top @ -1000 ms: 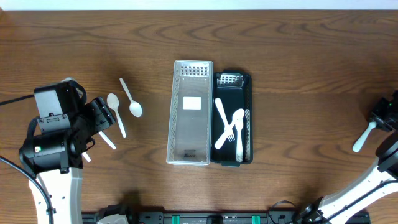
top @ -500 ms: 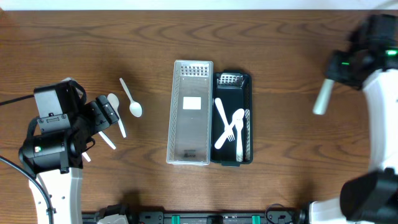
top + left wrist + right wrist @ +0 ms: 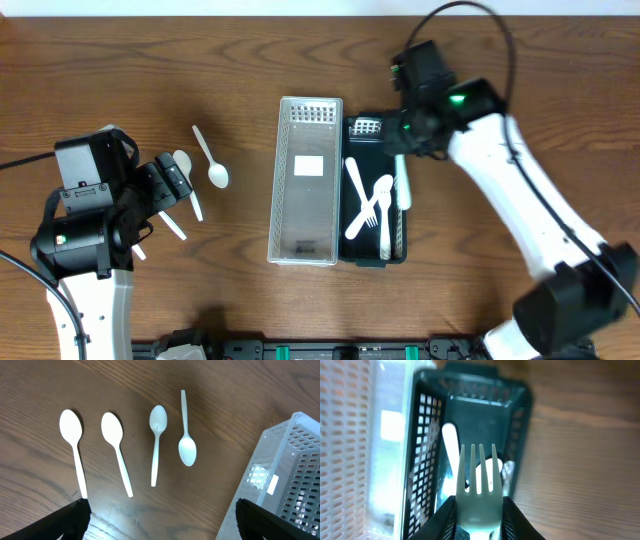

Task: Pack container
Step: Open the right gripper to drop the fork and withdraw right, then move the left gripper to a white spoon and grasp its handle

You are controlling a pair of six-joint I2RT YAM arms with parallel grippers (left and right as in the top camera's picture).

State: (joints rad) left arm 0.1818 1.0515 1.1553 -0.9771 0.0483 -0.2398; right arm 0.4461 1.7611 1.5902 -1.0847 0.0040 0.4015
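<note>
Cutlery (image 3: 384,215) in black basket (image 3: 402,128) — spoons (image 3: 158,417) beside clear basket (image 3: 305,225)

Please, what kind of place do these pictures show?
Probably a robot test bench, not a kitchen: a left arm and a right arm stand at a wooden table with plastic spoons, a clear basket beside a black basket, and a fork in the right arm's jaws.

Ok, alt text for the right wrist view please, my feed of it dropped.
The right gripper holds a white plastic fork, tines pointing toward a black slotted bin that has white cutlery in it. A pale slotted bin stands alongside on the left, wooden table on the right.
</note>
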